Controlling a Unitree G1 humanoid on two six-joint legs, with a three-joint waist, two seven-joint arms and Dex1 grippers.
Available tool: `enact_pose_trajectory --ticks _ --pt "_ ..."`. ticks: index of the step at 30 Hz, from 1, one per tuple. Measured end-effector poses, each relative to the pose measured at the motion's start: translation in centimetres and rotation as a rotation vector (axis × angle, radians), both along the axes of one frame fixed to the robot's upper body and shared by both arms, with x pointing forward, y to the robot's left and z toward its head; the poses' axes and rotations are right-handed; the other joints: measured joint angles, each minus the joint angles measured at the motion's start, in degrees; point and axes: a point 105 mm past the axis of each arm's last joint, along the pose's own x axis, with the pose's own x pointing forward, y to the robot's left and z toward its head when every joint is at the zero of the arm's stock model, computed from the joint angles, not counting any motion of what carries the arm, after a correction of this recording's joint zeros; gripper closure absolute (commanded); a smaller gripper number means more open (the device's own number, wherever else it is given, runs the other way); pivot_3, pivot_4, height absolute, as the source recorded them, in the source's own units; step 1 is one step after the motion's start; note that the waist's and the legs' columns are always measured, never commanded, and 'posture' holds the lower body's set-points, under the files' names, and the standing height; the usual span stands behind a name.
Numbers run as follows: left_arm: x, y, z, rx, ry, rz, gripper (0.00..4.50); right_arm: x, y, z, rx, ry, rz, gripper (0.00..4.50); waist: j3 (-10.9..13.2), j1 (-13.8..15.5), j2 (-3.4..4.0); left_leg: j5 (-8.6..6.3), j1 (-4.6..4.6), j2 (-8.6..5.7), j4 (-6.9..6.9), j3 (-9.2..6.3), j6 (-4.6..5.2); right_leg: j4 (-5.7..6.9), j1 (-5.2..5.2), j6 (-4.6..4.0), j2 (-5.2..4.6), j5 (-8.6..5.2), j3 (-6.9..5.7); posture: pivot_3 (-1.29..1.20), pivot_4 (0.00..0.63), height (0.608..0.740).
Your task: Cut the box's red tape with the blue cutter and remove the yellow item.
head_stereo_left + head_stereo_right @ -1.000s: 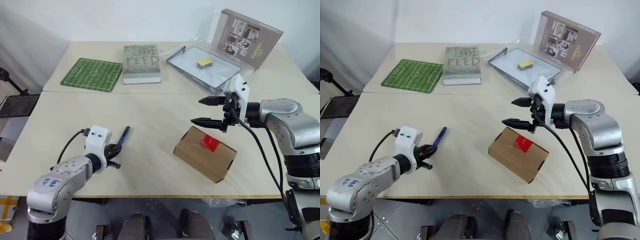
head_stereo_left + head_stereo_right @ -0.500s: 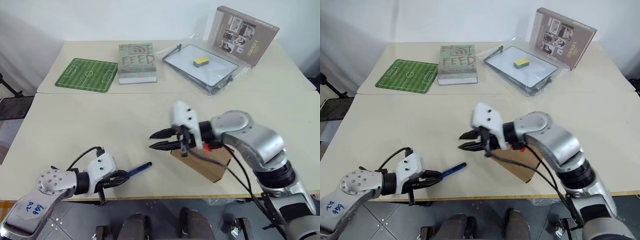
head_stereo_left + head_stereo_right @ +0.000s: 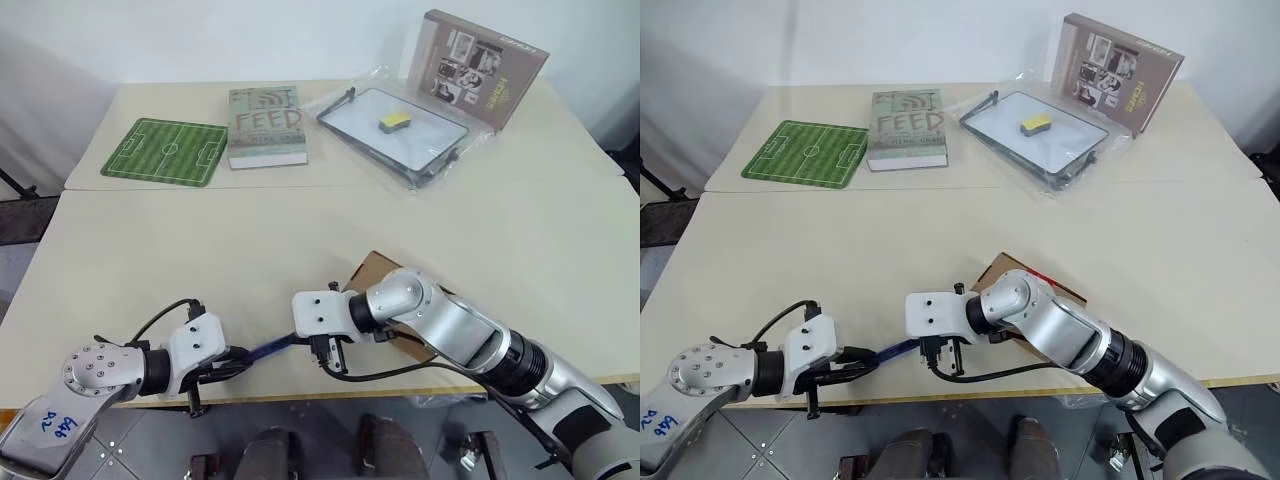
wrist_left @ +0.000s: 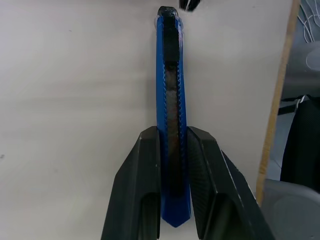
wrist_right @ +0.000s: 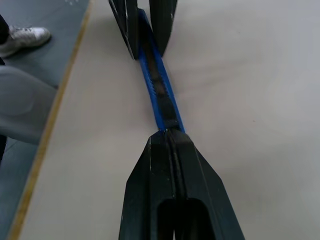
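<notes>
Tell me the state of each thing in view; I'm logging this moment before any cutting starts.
blue cutter: clamped between the left gripper's fingers, right gripper's tips at its far end.
left gripper: shut on the cutter.
right gripper: shut, tips at the cutter's end.
brown box: on the table, partly behind the right arm.
Feed book: closed, lying flat.

Football-pitch mat [image 3: 163, 151], book [image 3: 265, 126], tray [image 3: 345, 108] and picture box [image 3: 478, 65] on the table [image 3: 560, 250].
</notes>
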Motion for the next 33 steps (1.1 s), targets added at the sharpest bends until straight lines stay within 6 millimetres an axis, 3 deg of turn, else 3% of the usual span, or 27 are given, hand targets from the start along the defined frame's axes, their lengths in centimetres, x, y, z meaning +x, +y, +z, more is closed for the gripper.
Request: enact_pose_trajectory --ticks 16,33 --pt "-0.1 -0.6 -0.1 -0.015 0.015 0.03 4.05 0.9 0.4 -0.9 -0.022 -0.04 0.044 4.46 -0.02 0.1 -0.01 0.0 0.23 0.0 0.01 0.05 0.0 0.09 0.13 0.0 0.0 0.0 0.07 0.0 0.15 0.74" --pt "0.0 -0.7 0.0 -0.016 0.027 0.031 4.05 -0.4 3.4 -1.5 0.031 0.002 0.1 4.46 -0.05 0.06 -0.01 0.01 0.29 -0.01 0.01 0.07 -0.01 0.2 0.14 -0.01 -0.01 0.0 0.11 0.0 0.15 0.74"
